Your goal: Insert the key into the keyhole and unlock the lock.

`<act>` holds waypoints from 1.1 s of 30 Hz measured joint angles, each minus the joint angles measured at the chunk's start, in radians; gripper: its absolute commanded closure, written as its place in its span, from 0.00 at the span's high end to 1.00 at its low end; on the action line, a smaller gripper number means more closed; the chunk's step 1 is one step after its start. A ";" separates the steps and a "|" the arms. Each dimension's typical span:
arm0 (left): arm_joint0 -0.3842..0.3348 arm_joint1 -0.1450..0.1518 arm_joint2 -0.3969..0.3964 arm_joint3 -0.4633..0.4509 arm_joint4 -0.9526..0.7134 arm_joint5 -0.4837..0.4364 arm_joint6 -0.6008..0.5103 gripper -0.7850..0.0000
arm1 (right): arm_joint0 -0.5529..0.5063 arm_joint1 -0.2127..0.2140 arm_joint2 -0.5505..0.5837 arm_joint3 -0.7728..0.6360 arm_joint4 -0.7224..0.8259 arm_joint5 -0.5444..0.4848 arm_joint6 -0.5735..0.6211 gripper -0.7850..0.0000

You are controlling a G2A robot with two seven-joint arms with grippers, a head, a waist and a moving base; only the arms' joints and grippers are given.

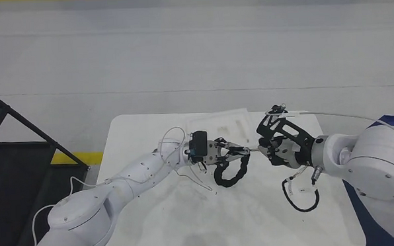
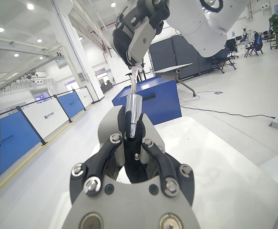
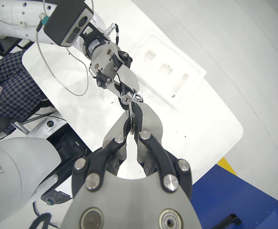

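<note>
Chrome lock (image 2: 133,106) is pinched by its body between the left gripper's (image 2: 130,118) fingers. It is held off the table (image 1: 155,217) with its keyhole end turned toward the right gripper (image 3: 133,112), presumably so that the face meets the incoming key squarely. A black cable (image 1: 231,174) hangs in a loop under the lock, out of the way.

Directly facing the lock, the right gripper has its jaws pressed onto the head of the key (image 3: 131,117), leaving the blade free and pointing roughly along the lock's axis. The blade tip meets the lock's end face. From the right wrist view it seems to sit right at the keyhole (image 3: 126,99), and I cannot tell whether it is in at all.

I judge this to be the insertion step, with the turn not yet begun. Holding the key by its head should let the wrist twist it once seated, and the firm pinch on the lock should resist that twist. A slight misalignment could make the tip skid off the face.

Beyond the lock, a white foam tray (image 3: 171,71) lies on the table.
</note>
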 measured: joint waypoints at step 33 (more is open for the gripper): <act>0.003 -0.007 -0.001 0.020 -0.015 0.022 0.022 0.00 | 0.008 -0.003 -0.034 0.010 -0.022 0.039 -0.073 0.00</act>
